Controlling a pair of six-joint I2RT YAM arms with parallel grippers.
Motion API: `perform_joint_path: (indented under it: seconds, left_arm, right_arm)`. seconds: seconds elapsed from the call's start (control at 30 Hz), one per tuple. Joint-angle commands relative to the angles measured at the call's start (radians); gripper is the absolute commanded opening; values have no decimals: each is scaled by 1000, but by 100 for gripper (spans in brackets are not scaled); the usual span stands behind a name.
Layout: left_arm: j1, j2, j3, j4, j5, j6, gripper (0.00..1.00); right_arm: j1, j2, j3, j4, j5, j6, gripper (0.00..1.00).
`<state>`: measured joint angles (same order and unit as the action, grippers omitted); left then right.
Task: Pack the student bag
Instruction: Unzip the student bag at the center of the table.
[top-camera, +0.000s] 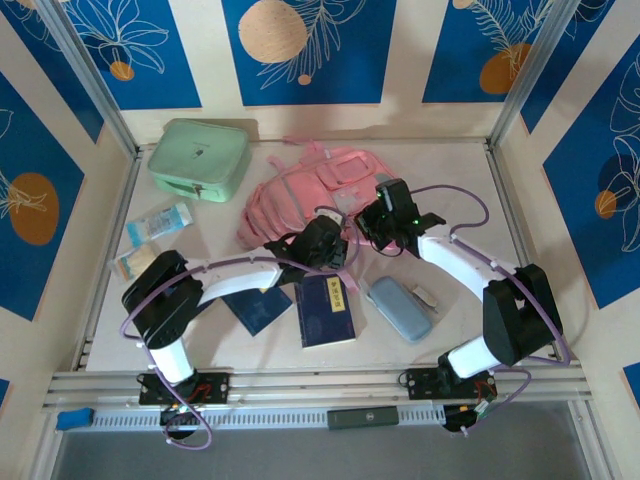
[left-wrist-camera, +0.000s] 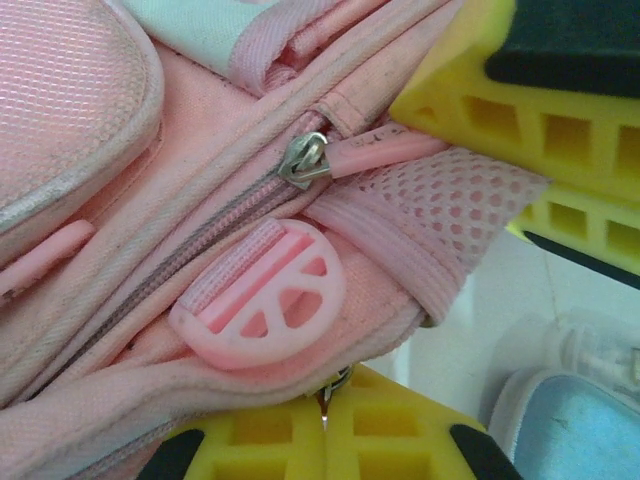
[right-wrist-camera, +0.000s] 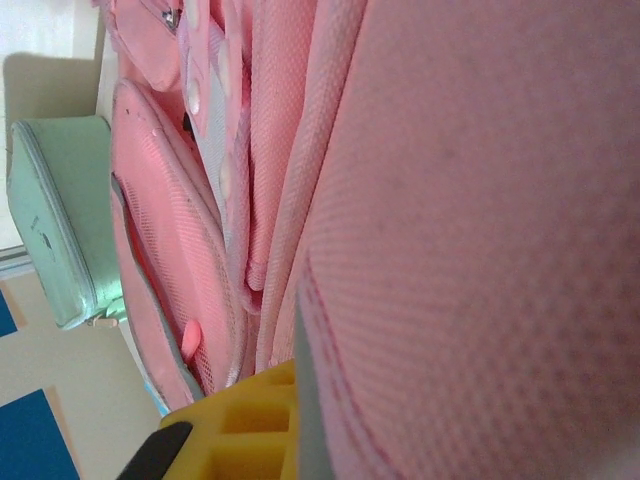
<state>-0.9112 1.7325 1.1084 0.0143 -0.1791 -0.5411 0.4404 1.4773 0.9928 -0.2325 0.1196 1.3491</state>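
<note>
Overhead view: the student bag (top-camera: 318, 188) lies crumpled at the upper centre of the surface (top-camera: 450, 170). A mint green case (top-camera: 200, 157) sits at its upper left. Two dark blue books (top-camera: 325, 310) and a grey-blue pencil case (top-camera: 400, 308) lie below it.

Left claw (top-camera: 322, 243): at the bag's lower edge. Left wrist view: its yellow fingers (left-wrist-camera: 520, 110) are closed tight, with a metal zip pull of the bag pinched between them. Beside the grip are another metal zip pull (left-wrist-camera: 305, 160) on a closed zip and a round pink buckle (left-wrist-camera: 265, 300).

Right claw (top-camera: 383, 212): at the bag's right edge. Right wrist view: it is closed, and pink bag fabric presses against the one yellow finger (right-wrist-camera: 240, 420) that can be seen. The second finger is hidden behind that fabric.
</note>
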Motion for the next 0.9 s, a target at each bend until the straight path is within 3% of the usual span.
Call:
perform_joint_path:
  seconds: [0.0,0.37,0.67,0.7,0.87]
  left_arm:
    - [16,-70,-19,27,49,4,0]
    - [114,-219,-171,-116,218,50,0]
    - [120,-120,-103,-114,325,47,0]
    - [120,-110,-98,-110,316,38,7]
    - [120,-91,-93,-45,295,21,19]
  right_arm:
    - [-20,-17,55,3,-36,-34,0]
    - [-69,-11,87,-14,-74,-61,0]
    - [-24,0,86,2,-67,-27,0]
    - [-22,1,84,4,-68,-25,0]
    - [-4,2,82,-3,-49,-22,0]
